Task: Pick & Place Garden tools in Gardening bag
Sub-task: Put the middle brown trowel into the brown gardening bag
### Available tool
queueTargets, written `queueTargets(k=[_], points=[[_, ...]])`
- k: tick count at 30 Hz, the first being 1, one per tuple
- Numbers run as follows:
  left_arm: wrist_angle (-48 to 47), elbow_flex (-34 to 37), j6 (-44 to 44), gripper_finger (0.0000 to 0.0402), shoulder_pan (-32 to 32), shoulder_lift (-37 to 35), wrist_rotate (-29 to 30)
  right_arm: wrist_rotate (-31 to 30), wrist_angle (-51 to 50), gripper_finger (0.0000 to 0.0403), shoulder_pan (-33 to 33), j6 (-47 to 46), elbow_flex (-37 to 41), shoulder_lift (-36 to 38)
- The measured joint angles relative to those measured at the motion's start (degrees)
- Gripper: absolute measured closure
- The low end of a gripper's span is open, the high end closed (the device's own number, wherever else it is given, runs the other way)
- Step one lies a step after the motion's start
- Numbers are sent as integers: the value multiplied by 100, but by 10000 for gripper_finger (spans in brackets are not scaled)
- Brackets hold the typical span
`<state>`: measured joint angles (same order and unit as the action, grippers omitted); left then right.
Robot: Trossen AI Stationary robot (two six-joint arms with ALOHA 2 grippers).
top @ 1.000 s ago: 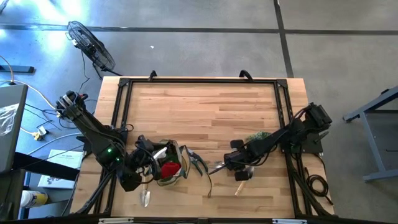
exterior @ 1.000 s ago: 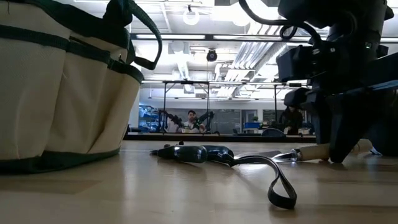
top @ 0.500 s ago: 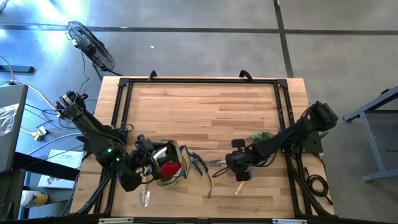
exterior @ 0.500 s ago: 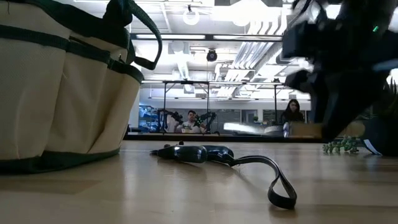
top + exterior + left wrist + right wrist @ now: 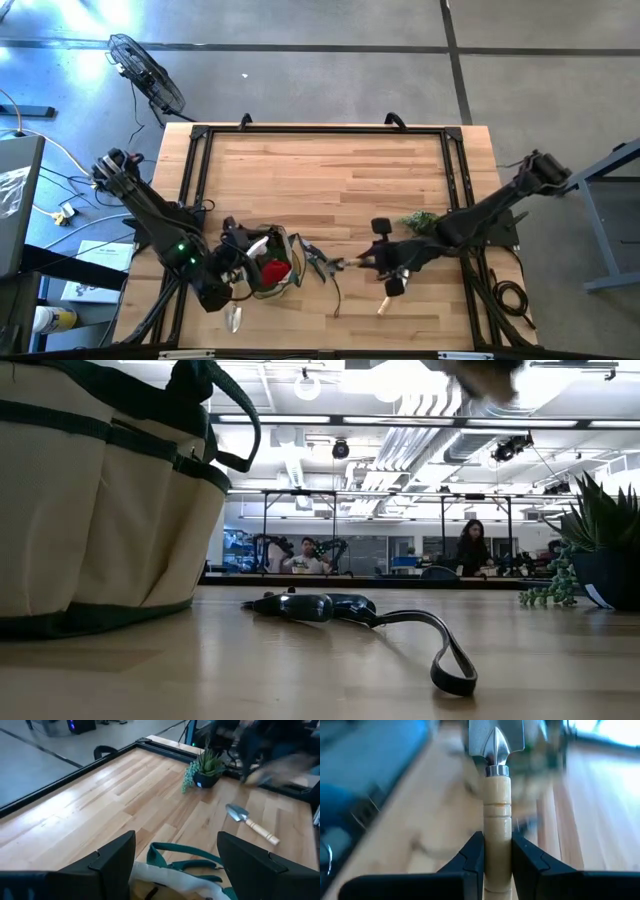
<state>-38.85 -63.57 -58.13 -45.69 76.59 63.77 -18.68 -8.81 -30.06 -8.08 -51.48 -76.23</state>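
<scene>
Pincer on your right arm is pinched on a trowel's pale wooden handle, its 2 fingers pressed against either side, blade pointing away from the wrist. From above, that pincer sits over the surface's near half, right of the pruners. A 2nd trowel lies flat beside the potted sprig. Your left pincer is spread wide, hovering just over the bag, which stands near the front-left edge with a red item inside. Pruners lie just right of the bag, strap looped forward. No readable writing shows. The surface's far half gives open room.
</scene>
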Motion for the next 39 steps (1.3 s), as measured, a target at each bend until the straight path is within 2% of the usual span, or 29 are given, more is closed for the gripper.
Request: queueTargets(k=[4, 7, 11, 16, 20, 31, 39], points=[[95, 0, 32, 130, 0, 305, 342, 87, 1141, 350, -123, 828, -2, 63], [473, 4, 361, 130, 12, 504, 499, 106, 1626, 350, -102, 1162, 0, 27], [1492, 4, 1440, 130, 146, 726, 306, 382, 1979, 350, -28, 1431, 0, -2], [3332, 4, 3622, 130, 343, 952, -645, 894, 2292, 350, 60, 1537, 0, -14], [4281, 0, 4580, 130, 581, 1000, -1304, 975, 2396, 350, 58, 1553, 0, -14], [5695, 2, 4941, 130, 1639, 1160, -3445, 942, 2537, 349, 58, 1588, 0, -19], [6557, 2, 5310, 130, 1923, 1505, -4390, 943, 2518, 349, 58, 1612, 0, -19]])
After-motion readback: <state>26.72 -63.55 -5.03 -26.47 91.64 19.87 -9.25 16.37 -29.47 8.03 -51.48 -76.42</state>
